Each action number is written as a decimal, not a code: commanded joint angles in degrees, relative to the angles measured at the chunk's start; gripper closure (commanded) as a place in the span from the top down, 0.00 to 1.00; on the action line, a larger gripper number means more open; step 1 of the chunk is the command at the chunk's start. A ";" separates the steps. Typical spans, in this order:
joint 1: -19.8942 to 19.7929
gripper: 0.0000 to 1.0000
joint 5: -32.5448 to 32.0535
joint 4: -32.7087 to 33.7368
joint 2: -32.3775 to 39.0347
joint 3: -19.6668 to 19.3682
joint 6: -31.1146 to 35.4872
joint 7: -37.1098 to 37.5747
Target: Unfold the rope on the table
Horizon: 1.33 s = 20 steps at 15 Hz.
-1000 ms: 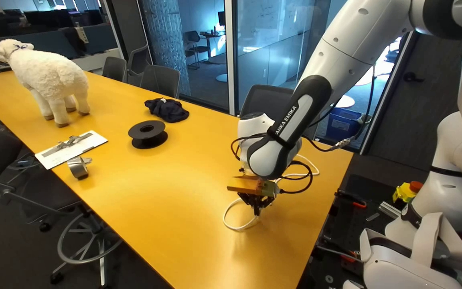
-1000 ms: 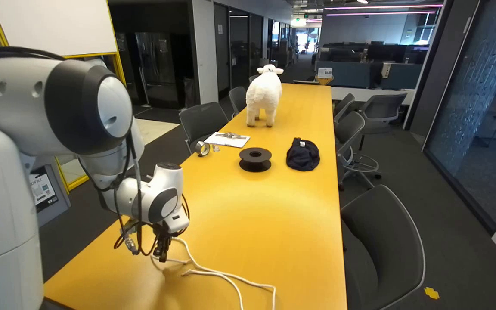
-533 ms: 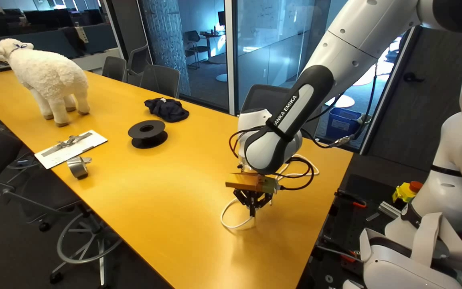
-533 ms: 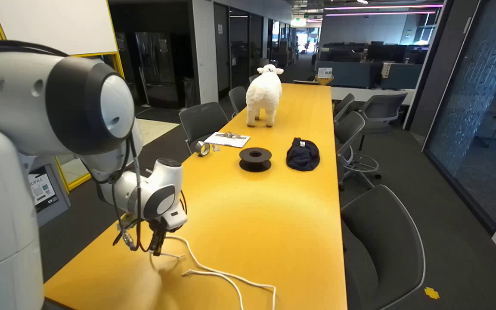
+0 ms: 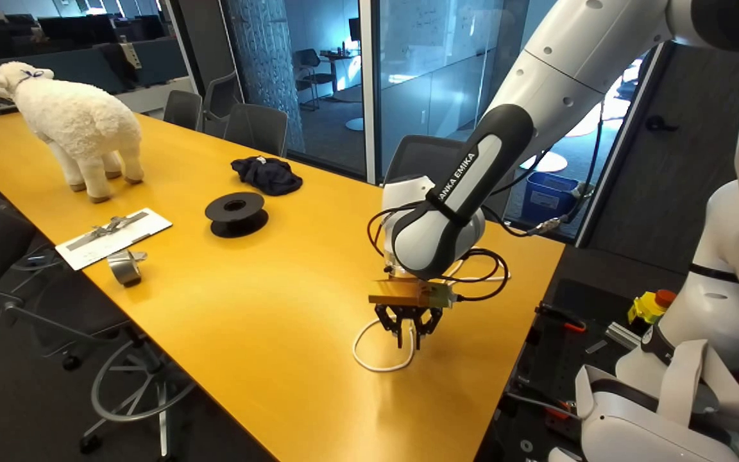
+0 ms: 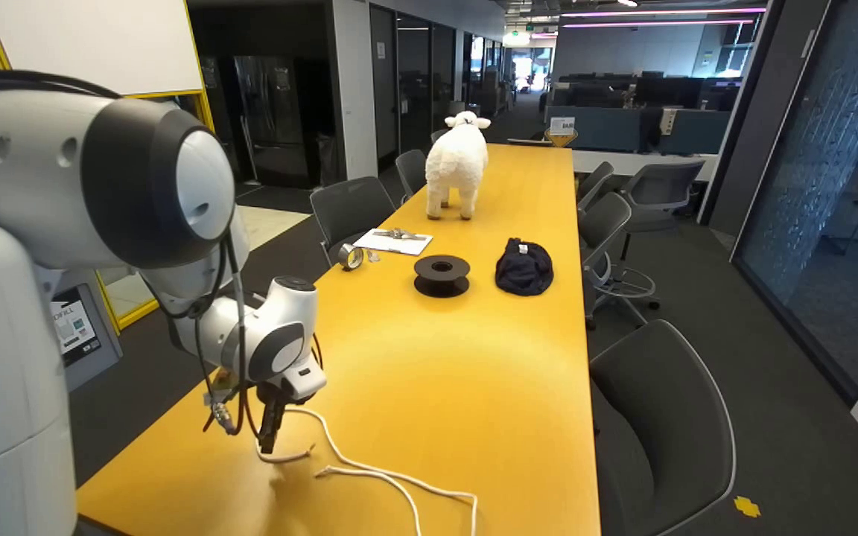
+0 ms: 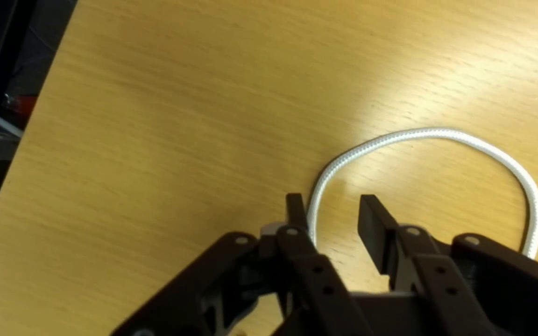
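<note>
Thin, braided, cream-white rope (image 7: 437, 133): laid in a loop on the glossy yellow-orange table (image 7: 180, 116), one strand seen between the moderately parted tips of the black two-fingered hand (image 7: 331, 209), by which nothing is gripped; so opening, presumably, that the strand just moved may be let go and left on the table. The gap is shown in the wrist view but hidden edge-on in an exterior view, where two loose rope ends (image 6: 324, 470), absent from the former, are recorded.

1. Arm (image 5: 562, 70): white with black sections; bent, its lower length slanting downward.
2. Wrist (image 6: 280, 320): white and black, at the foot of that slope.
3. End effector (image 7: 332, 207): pointing down, two black fingers (image 7: 376, 228) parted, a gap between their tips.
</note>
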 commanded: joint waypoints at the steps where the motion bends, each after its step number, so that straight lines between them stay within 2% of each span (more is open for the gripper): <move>1: -1.15 0.70 -1.66 -1.87 -3.81 0.65 -3.21 -7.09; 5: -1.87 0.98 -9.18 -3.92 -10.14 -1.55 -8.03 -15.58; 6: -2.26 1.00 -11.66 -4.66 -13.01 -2.37 -9.59 -17.30; 13: -7.40 1.00 -21.59 -6.18 -33.02 -4.43 -26.74 -36.73; 17: -9.01 1.00 -23.35 -6.09 -45.06 -4.90 -38.21 -50.01; 20: -9.25 1.00 -24.93 -6.83 -52.79 -6.18 -42.99 -59.80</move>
